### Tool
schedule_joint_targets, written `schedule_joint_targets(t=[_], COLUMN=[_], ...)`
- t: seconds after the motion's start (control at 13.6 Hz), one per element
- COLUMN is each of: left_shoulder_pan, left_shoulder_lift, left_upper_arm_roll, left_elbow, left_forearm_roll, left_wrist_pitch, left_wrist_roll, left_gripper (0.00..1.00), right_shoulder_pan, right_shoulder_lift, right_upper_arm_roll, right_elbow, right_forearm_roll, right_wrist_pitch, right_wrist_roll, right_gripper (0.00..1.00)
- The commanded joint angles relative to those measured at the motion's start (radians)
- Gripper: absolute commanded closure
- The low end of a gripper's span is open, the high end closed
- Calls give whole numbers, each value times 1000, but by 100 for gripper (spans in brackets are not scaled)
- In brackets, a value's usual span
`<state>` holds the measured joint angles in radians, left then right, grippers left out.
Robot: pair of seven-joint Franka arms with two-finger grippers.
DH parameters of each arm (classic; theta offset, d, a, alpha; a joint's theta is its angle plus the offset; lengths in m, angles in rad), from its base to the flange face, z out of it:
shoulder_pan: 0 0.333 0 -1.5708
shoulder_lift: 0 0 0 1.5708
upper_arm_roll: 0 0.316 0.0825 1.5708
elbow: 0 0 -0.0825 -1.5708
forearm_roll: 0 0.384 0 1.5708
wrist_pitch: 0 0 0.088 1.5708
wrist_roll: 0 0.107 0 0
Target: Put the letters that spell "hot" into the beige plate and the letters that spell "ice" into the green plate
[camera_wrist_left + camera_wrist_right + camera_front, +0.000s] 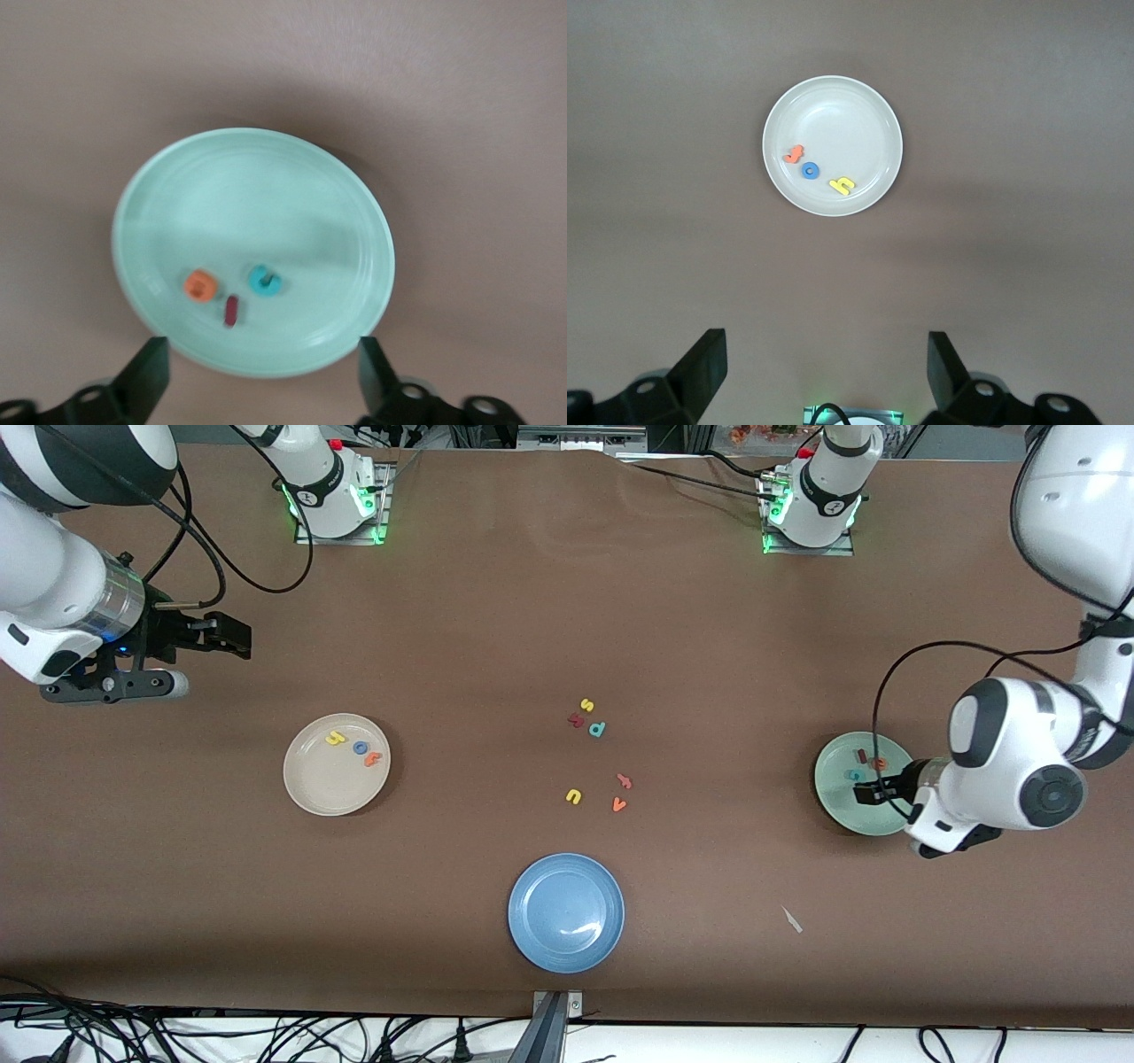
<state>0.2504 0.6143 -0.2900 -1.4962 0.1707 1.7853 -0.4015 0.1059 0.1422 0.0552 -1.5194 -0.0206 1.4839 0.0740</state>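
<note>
Step in hand, by my read: the drop into the green plate (257, 212) looks done; best to lift the left hand (873, 790) straight up, clear of the rim, disturbing nothing.

Left hand hovers over the plate, fingers spread wide, holding nothing. Beneath it lie the orange "e" (200, 285), teal "c" (264, 281) and dark red "i" (231, 311), close together.

Right hand (232, 638) waits over bare tabletop, wide open, empty. Beige plate (314, 788) holds "h" (335, 738), "o" (361, 747), "t" (373, 759).
</note>
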Motion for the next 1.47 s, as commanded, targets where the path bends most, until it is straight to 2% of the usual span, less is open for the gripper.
schedule_joint_targets(t=[0.0,0.22,0.37,0.59,0.73,0.88,1.03,1.4], left_shoulder_pan=[-23,-26,-23,-26,-57,-146,-161,-151], left_shoulder_lift=[-63,-83,-87,-143,-168,-191,-199,-240], left_upper_arm_roll=[-3,-8,-41,-40,-17,102,167,164], left_elbow=[83,229,301,307,307,309,307,252], left_forearm_roll=[20,-14,-23,-33,-50,-59,-146,-143], left_wrist_pitch=[-148,-331,-394,-397,-396,-391,-388,-296], left_wrist_roll=[9,13,21,56,165,255,318,326], left_gripper=[0,0,0,0,0,0,1,1], right_shoulder_pan=[0,0,3,3,2,0,-2,-2], right_shoulder_lift=[11,10,7,7,5,2,0,-3], right_upper_arm_roll=[2,3,5,20,26,25,18,14], right_elbow=[30,31,33,33,33,33,33,33], right_forearm_roll=[-7,-5,-5,10,10,8,8,8], right_wrist_pitch=[-8,-7,-5,-4,-7,-7,-8,-7], right_wrist_roll=[-11,-7,-3,4,7,-3,-8,-3], right_gripper=[0,0,0,0,0,0,0,0])
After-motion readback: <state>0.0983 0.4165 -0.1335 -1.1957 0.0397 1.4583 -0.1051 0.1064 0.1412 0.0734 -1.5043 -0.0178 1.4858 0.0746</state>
